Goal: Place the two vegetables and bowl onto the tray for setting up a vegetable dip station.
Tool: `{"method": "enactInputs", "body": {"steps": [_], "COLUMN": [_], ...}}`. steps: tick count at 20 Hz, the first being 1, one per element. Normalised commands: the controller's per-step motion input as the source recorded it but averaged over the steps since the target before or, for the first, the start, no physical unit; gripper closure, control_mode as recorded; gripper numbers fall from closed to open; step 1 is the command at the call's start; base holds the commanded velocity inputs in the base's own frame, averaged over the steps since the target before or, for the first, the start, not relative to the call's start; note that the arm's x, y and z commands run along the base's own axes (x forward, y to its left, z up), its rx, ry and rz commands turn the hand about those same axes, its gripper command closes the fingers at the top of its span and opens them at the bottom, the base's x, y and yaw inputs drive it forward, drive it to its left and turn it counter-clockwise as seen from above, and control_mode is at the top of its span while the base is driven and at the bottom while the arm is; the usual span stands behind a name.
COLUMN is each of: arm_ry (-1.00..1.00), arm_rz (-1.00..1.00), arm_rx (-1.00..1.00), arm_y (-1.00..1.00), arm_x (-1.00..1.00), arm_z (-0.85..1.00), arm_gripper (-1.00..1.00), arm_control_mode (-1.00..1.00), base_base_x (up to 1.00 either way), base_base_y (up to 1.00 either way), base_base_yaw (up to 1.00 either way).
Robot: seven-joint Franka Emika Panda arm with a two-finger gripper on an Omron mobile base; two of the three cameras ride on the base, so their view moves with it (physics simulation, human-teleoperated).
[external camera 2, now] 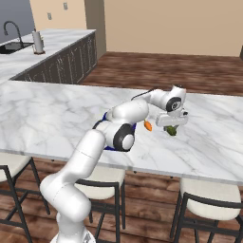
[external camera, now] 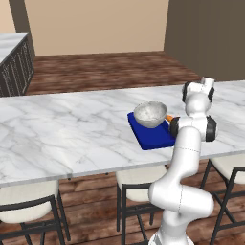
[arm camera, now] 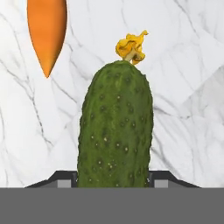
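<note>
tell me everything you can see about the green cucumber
The cucumber is short, stubby and dark green, its bumpy skin dotted with pale specks, with a withered yellow flower at one rounded end. It sits between the gripper fingers over the white marble counter, right of the orange carrot and apart from it. Whether it still touches the counter is unclear.

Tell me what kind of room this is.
A rendered home kitchen, most likely. A long marble counter has stools tucked under it like an island bar, and the right base view shows a sink with a faucet in a second counter over dark cabinets.
</note>
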Motion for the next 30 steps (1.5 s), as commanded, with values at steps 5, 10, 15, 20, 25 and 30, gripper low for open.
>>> {"method": "enactInputs", "body": {"steps": [5, 10, 15, 20, 25, 30], "arm_ry": [-0.01, -0.04, -0.03, -0.07, -0.16, -0.20], "arm_rz": [0.14, 0.16, 0.19, 0.20, 0.17, 0.15], "arm_rx": [0.00, 0.00, 0.00, 0.00, 0.00, 0.00], "arm_y": [0.18, 0.27, 0.34, 0.48, 0.50, 0.43], "arm_x": [-0.71, -0.66, -0.62, -0.64, -0.51, -0.45], "arm_z": [0.10, 0.11, 0.13, 0.09, 0.08, 0.13], "arm_gripper": [1.00, 1.00, 1.00, 1.00, 1.00, 1.00], "arm_control_mode": [-1.00, -1.00, -1.00, -1.00, -1.00, -1.00], "base_base_x": [0.00, 0.00, 0.00, 0.00, 0.00, 0.00], "base_base_y": [0.00, 0.00, 0.00, 0.00, 0.00, 0.00], "base_base_yaw": [0.00, 0.00, 0.00, 0.00, 0.00, 0.00]}}
